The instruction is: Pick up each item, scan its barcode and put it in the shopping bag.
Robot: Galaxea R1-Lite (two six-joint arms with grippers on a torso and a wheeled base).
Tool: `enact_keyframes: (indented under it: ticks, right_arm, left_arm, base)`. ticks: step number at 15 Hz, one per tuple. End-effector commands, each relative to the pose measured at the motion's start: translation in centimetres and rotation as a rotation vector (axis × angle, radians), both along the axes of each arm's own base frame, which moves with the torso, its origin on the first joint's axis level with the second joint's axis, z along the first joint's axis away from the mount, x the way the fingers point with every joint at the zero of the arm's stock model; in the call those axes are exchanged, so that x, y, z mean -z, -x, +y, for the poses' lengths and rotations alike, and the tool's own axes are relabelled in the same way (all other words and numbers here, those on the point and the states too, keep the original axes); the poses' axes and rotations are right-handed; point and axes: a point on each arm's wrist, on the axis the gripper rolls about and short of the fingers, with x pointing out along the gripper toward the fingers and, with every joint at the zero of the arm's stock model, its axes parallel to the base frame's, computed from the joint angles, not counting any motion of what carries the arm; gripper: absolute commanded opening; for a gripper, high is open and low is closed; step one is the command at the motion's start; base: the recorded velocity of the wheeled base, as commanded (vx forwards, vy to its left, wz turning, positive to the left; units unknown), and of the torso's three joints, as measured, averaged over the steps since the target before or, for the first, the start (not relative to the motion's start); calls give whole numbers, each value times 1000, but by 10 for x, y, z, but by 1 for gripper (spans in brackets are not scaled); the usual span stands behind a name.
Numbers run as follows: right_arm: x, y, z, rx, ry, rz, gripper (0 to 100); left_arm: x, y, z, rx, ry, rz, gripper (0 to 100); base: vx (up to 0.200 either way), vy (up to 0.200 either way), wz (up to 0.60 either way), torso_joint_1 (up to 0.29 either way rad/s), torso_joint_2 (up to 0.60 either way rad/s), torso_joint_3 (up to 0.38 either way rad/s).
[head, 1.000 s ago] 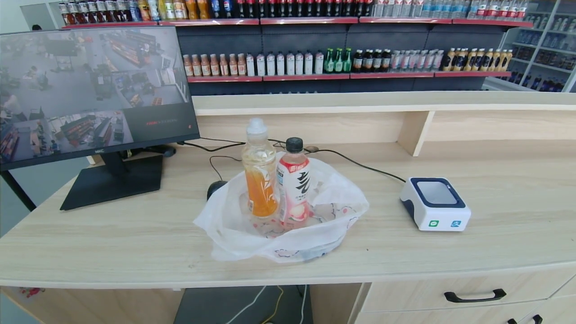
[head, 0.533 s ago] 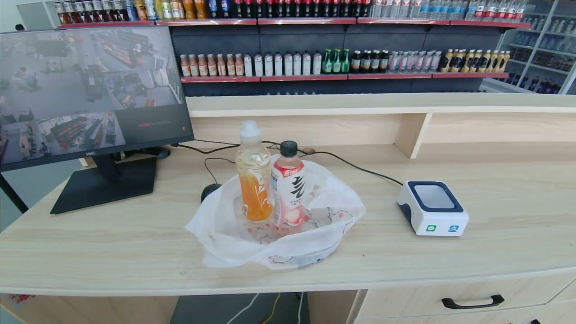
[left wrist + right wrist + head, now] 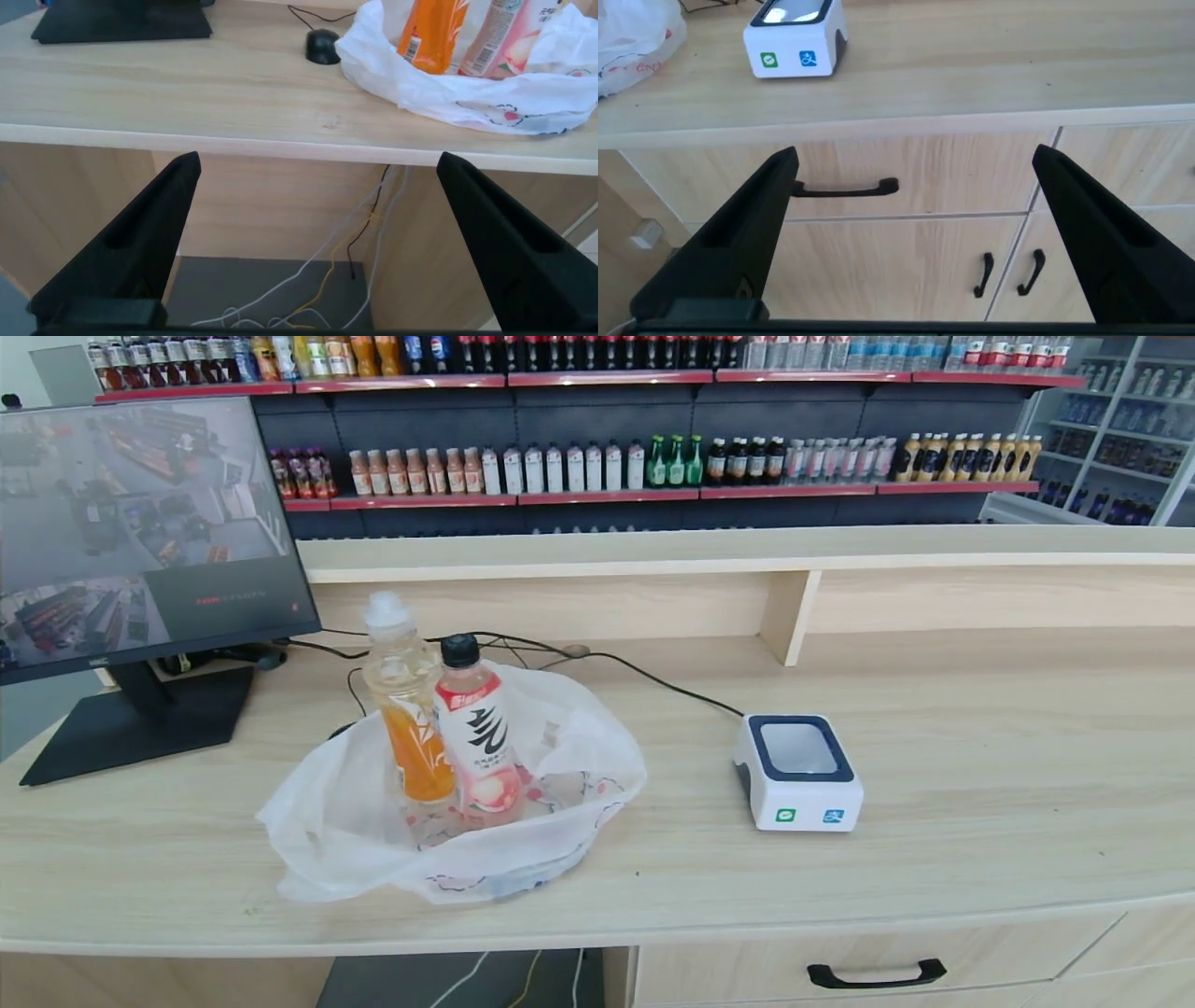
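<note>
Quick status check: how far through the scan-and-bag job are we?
Done: the orange drink bottle and the pink-labelled bottle stand upright in the white bag. In hand: nothing; the left gripper and right gripper are open and empty, low before the counter. Left: no further goods lie by the scanner, so bagging looks finished; whether both were scanned cannot be told.

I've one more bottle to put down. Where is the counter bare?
Bare counter lies right of the scanner, and between scanner and shopping bag. Crowded: behind the bag, cables and a mouse, next to the monitor stand.
</note>
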Motion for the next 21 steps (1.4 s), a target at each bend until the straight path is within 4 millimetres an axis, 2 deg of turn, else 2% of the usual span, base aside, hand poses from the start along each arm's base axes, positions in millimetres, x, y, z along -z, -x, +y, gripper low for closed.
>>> enact_keyframes:
  ticks: [1,5,21]
  right_arm:
    - [0,0,0,-1,-1,2,100]
    - [0,0,0,-1,-1,2,100]
    - [0,0,0,-1,2,3,100]
  left_arm:
    - [0,0,0,0,0,0,100]
    - [0,0,0,0,-1,0,100]
    - [0,0,0,0,-1,0,100]
  base:
    - [0,-200,0,2,7,-2]
    - [0,-200,0,0,1,4]
    - [0,0,0,0,0,0]
